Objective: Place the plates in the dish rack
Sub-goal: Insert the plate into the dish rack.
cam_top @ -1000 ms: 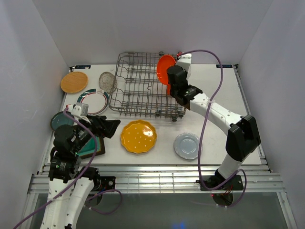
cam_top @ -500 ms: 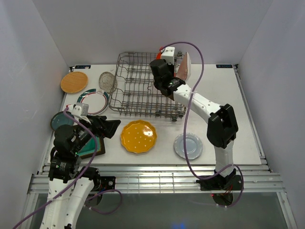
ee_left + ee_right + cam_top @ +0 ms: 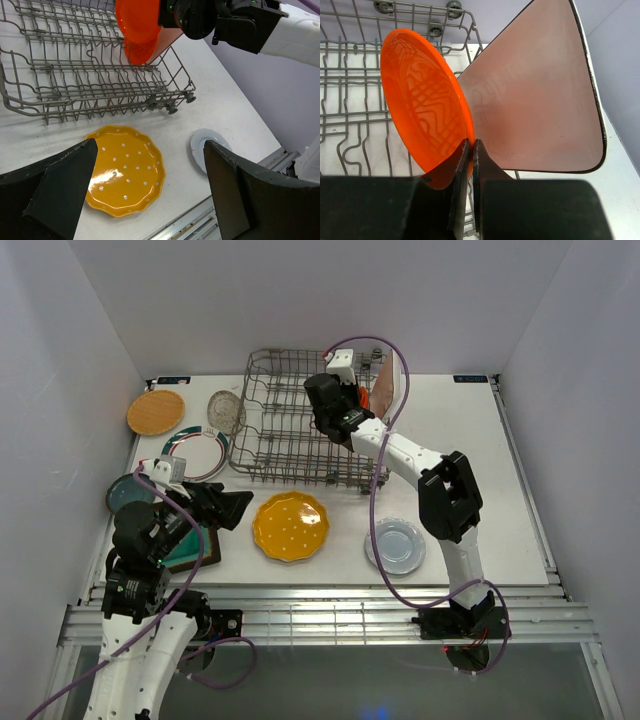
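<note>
Overhead and wrist views of the table as I see it from the remote station. The large rectangular grey wire dish rack (image 3: 290, 430) sits at the far middle of the white table (image 3: 470, 440) and holds three items, all at its far right end. One is a round orange-red plate (image 3: 425, 107), held on edge with its lower rim down among the upright tines. The others are a second orange-red plate and a white rectangular plate with a dark rim (image 3: 540, 110), standing upright just to its right. I cannot tell whether the three touch. The right gripper (image 3: 470, 150) has its jaws pressed together on the near rim of the first orange-red plate. The rest of the rack's rows are bare wire. The left gripper (image 3: 150, 145) hovers over the near left of the table, jaws spread wide and holding nothing. The square teal brown-rimmed plate (image 3: 190, 545) lies below it. On the table outside the rack lie:
- the round wooden tan plate (image 3: 155, 412) at far left
- the clear glass plate (image 3: 226, 410) beside the rack's left wall
- the white green-rimmed plate (image 3: 195, 452)
- the dark teal plate (image 3: 128, 492)
- the yellow scalloped plate (image 3: 290, 526) near the rack's near side
- the pale grey plate (image 3: 393, 545) to its right
</note>
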